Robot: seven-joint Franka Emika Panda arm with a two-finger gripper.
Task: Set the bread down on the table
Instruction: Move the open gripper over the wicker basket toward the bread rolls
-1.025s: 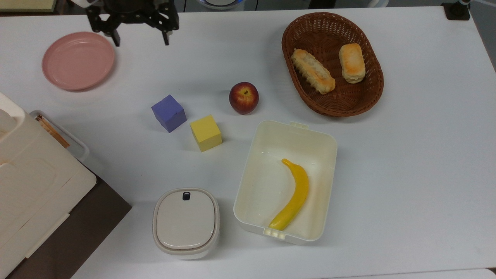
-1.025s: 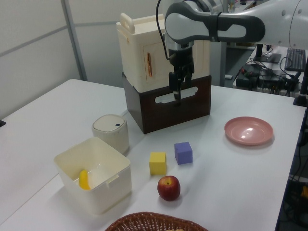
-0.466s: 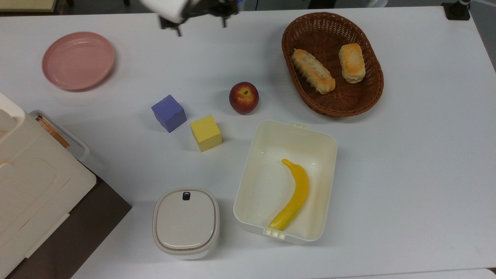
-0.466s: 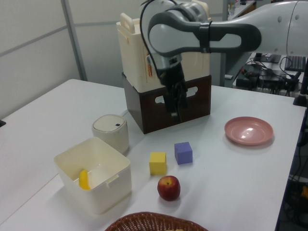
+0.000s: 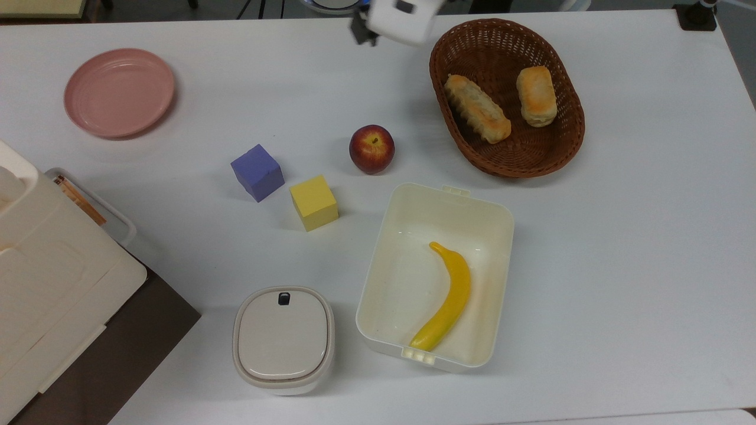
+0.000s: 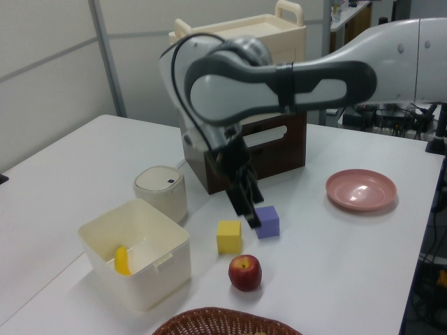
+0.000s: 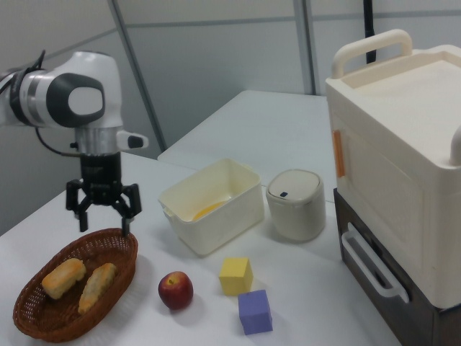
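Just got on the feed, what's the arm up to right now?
The arm's gripper hangs open and empty high over the table, still short of the wicker basket. The bread lies in the basket beside a longer ridged loaf, untouched, so nothing has been put on the table yet. It looks to be lining up to reach in for the bread.

Quick headcount from what we can see on the white table (image 5: 649, 236)

We count two baked items in one brown wicker basket (image 5: 567, 147) (a short golden roll (image 5: 536, 95), a long ridged pastry (image 5: 476, 108)), two foam cubes (purple (image 5: 257, 172), yellow (image 5: 313, 202)), one red apple (image 5: 371, 149), one yellow banana (image 5: 447, 295), one pink round plate (image 5: 119, 92).
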